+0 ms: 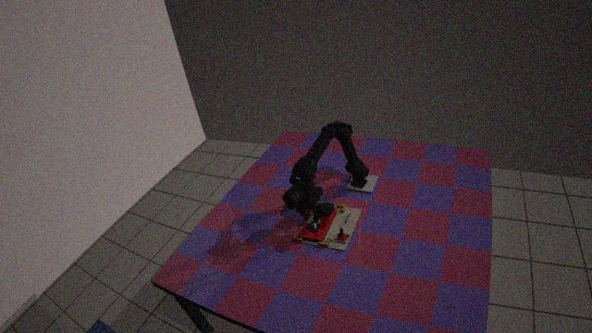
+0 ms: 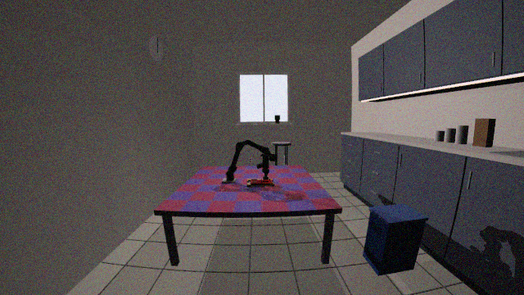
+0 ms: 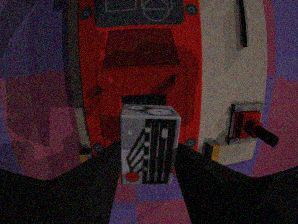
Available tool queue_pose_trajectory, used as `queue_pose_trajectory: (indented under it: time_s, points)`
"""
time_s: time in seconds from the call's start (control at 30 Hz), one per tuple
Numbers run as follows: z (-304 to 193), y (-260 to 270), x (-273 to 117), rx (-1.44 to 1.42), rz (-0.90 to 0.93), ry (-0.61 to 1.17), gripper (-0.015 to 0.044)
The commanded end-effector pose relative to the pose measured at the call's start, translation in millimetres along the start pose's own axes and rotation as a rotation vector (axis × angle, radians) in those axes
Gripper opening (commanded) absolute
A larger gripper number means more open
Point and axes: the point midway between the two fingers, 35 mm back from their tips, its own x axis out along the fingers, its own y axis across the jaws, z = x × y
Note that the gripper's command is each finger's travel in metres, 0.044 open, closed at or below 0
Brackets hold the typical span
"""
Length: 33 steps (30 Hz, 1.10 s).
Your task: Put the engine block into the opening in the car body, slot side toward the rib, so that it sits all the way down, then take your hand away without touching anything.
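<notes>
Grey engine block clamped in black end effector, red car body behind, lever at right

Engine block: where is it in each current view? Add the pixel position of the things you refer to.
Top: the engine block (image 3: 149, 145) can't be made out; the gripper (image 3: 148, 148) is just below centre, at the board's left side.
Exterior: too small to tell, around the gripper's low end, slightly right of centre.
Wrist: just below centre, between the fingers.
Shared landmark: the red car body (image 1: 315, 233) (image 2: 265, 182) (image 3: 189, 80).

the car body looks like smooth red plastic, the engine block matt grey.
</notes>
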Motion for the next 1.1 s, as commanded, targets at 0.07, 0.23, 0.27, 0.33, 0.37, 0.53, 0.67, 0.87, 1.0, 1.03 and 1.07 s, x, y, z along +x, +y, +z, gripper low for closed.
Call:
queue_pose_trajectory:
  time_s: [0.07, 0.23, 0.27, 0.33, 0.37, 0.53, 0.67, 0.87, 1.0, 1.03, 1.07]
  points:
    - [-0.2, -0.2, 2.6, -0.092, -0.004, -0.002, 0.0159]
    - [-0.2, -0.2, 3.7, -0.177, -0.004, -0.002, 0.0159]
    - [-0.2, -0.2, 3.9, -0.173, -0.004, -0.002, 0.0159]
    - [-0.2, -0.2, 4.2, -0.152, -0.004, -0.002, 0.0159]
    - [-0.2, -0.1, 4.4, -0.136, -0.004, -0.002, 0.0159]
    - [-0.2, 0.0, 5.6, -0.068, -0.004, -0.002, 0.0159]
    - [-0.2, 0.0, 6.4, -0.065, -0.004, -0.002, 0.0159]
    - [-0.2, 0.0, 7.7, -0.094, -0.004, -0.002, 0.0159]
    - [-0.2, 0.0, 8.6, -0.106, -0.004, -0.002, 0.0159]
    - [-0.3, 0.1, 8.8, -0.107, -0.004, -0.002, 0.0159]
    - [-0.3, 0.1, 9.0, -0.107, -0.004, -0.002, 0.0159]
